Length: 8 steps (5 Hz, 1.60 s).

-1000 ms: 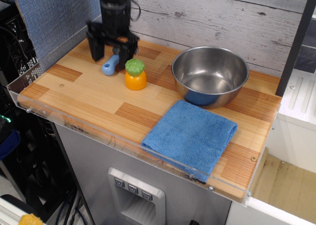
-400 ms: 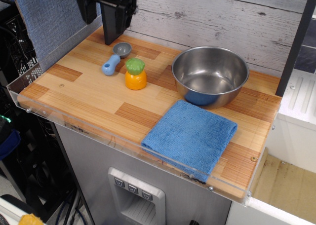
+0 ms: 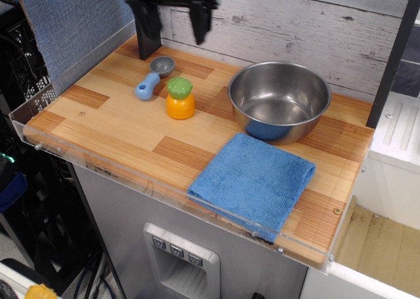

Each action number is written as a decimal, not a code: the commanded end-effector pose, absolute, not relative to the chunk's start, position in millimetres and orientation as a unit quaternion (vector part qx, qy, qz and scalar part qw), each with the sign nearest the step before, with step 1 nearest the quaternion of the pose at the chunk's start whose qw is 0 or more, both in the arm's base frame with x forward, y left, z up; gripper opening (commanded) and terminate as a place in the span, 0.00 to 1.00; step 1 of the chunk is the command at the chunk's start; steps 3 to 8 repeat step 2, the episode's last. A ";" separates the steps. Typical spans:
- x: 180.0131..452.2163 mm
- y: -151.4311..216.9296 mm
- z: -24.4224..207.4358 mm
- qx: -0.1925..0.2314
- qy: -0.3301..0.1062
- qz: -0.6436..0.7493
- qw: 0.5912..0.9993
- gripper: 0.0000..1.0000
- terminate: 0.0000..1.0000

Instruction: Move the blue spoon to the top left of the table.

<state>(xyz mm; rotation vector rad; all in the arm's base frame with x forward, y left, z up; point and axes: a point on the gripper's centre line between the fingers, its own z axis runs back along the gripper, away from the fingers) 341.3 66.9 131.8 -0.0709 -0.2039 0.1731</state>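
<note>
Grey plank wall [image 3: 315,23] — blue panel [image 3: 72,20]

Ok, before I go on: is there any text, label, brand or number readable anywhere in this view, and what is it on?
No readable text anywhere in this view.
Blue spoon, orange and green toy, steel bowl, blue cloth: no markings.
Table: only wood pattern, no writing.
Gripper: plain black, no label visible.
Grey panel with three buttons below the table: no lettering legible; the buttons are too small to tell.

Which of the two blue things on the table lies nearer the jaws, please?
The blue spoon, at the table's back left just below the raised open gripper. The blue cloth is the large folded square at the front right, far from it.
</note>
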 end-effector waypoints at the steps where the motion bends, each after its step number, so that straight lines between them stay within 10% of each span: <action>1: 346.4 43.2 155.0 -0.027 -0.110 0.018 0.993 1.00 0.00; 2: 349.1 42.4 156.9 -0.012 -0.096 -0.003 0.995 1.00 1.00; 8: 349.1 42.4 156.9 -0.012 -0.096 -0.003 0.995 1.00 1.00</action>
